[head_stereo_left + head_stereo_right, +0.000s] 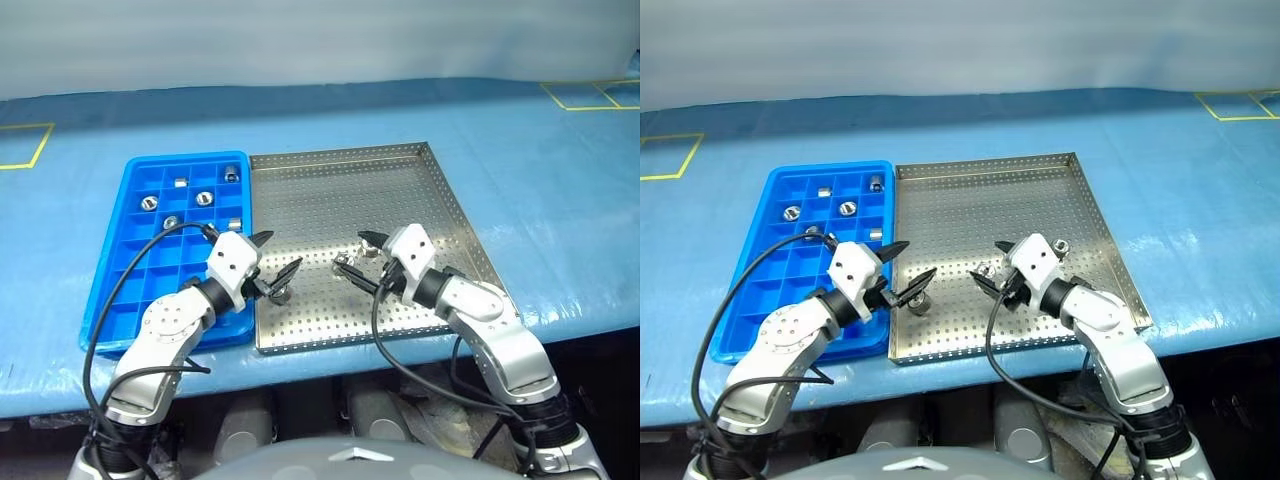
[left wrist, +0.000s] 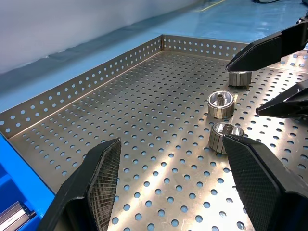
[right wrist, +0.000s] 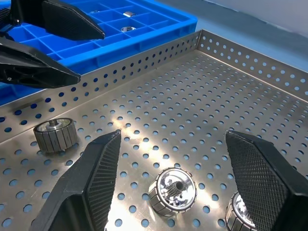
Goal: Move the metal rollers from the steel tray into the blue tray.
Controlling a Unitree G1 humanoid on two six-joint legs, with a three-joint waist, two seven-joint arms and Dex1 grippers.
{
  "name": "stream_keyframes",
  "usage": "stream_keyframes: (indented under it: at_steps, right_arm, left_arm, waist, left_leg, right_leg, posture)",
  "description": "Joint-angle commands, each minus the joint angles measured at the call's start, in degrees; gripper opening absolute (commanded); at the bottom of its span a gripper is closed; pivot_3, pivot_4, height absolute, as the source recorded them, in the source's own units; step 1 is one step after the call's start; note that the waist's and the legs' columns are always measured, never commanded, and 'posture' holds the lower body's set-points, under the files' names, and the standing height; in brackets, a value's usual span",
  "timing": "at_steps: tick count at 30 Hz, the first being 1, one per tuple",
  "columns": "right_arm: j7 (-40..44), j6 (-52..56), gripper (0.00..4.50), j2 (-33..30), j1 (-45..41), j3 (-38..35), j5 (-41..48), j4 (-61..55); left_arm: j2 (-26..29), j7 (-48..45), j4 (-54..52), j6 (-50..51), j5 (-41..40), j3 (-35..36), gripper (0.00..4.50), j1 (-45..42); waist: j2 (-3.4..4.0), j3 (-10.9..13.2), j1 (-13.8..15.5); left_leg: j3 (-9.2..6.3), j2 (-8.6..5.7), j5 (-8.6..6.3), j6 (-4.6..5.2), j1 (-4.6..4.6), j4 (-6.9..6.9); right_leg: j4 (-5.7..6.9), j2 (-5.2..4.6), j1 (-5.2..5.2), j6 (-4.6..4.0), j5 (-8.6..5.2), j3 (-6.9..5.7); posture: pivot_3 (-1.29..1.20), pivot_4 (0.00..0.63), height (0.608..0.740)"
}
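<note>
A large rectangular silver-grey steel tray point(image 1: 400, 190) with a perforated bottom and low holed rim sits on the light blue covered worktop point(image 1: 560, 200), edge to edge with a bright blue plastic tray point(image 1: 115, 300) gridded into small square compartments on its left. Six short, shiny ribbed metal rollers point(image 1: 204, 198) already lie in the blue tray's far compartments. Three more remain on the steel tray's near half, clustered between the two claws. The left claw point(image 1: 276, 257) hovers at the steel tray's left rim, black textured fingers point(image 2: 96, 178) spread wide and holding nothing, one roller point(image 2: 224, 137) just beside its fingertip. The right claw point(image 1: 360, 250) faces it, likewise gaping and empty, a roller point(image 3: 172, 191) lying between its fingers. Yellow tape outlines point(image 1: 25, 145) mark the worktop's far corners.
</note>
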Motion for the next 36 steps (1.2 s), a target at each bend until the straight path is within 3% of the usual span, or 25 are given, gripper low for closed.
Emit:
stream_keyframes:
  at_steps: [1, 10, 19, 31, 36]
  right_arm:
    - [0.1, -0.3, 3.65, -0.1, -0.7, -0.1, 0.3, -1.0]
    - [-2.1, -4.6, 3.65, 0.9, -1.0, -0.1, -2.9, 2.4]
    - [-1.3, -1.3, 3.65, 1.6, -1.9, -0.6, -0.5, 3.1]
    - [-0.9, 1.2, 3.65, 1.3, -2.0, -0.3, 0.4, 1.3]
    - [-1.2, 1.1, 3.65, 1.7, -2.7, 0.3, 0.1, 1.7]
  left_arm:
    - [-0.3, 0.9, -2.2, -0.7, 1.0, -0.7, 3.68, 0.0]
    - [-3.1, 3.2, -1.4, -2.6, 2.8, -2.0, 3.68, 0.1]
    - [-3.8, 0.9, -2.1, 2.4, -4.0, -0.4, 3.68, -1.2]
    - [0.7, 0.8, -3.7, 12.0, -7.7, 2.3, 3.68, -3.1]
    - [6.1, -1.0, -5.8, 17.7, -8.1, 1.6, 3.68, -4.9]
  waist:
    - [0.00, 0.0, 0.0]
    - [0.00, 0.0, 0.1]
    - [0.00, 0.0, 0.2]
    - [0.00, 0.0, 0.0]
    - [0.00, 0.0, 0.0]
  left_leg:
    - [0.00, 0.00, 0.00, 0.00, 0.00, 0.00]
    - [0.01, 0.00, 0.00, 0.01, 0.00, 0.00]
    - [0.01, 0.00, 0.00, 0.01, 0.00, 0.00]
    - [0.00, 0.01, 0.00, 0.01, 0.00, 0.00]
    - [0.00, 0.00, 0.00, 0.01, 0.00, 0.00]
  right_leg:
    - [0.00, 0.00, 0.00, 0.00, 0.01, 0.00]
    - [0.00, -0.01, 0.00, -0.06, 0.05, 0.00]
    - [0.01, -0.01, 0.00, -0.05, 0.06, 0.01]
    - [0.02, 0.01, -0.01, -0.04, 0.05, 0.00]
    - [0.02, 0.01, -0.01, 0.04, -0.01, 0.00]
  posture:
    - [-0.16, 0.150, 0.740]
    - [-0.15, 0.150, 0.740]
    - [-0.15, 0.150, 0.740]
    - [-0.16, 0.150, 0.740]
    - [-0.16, 0.150, 0.740]
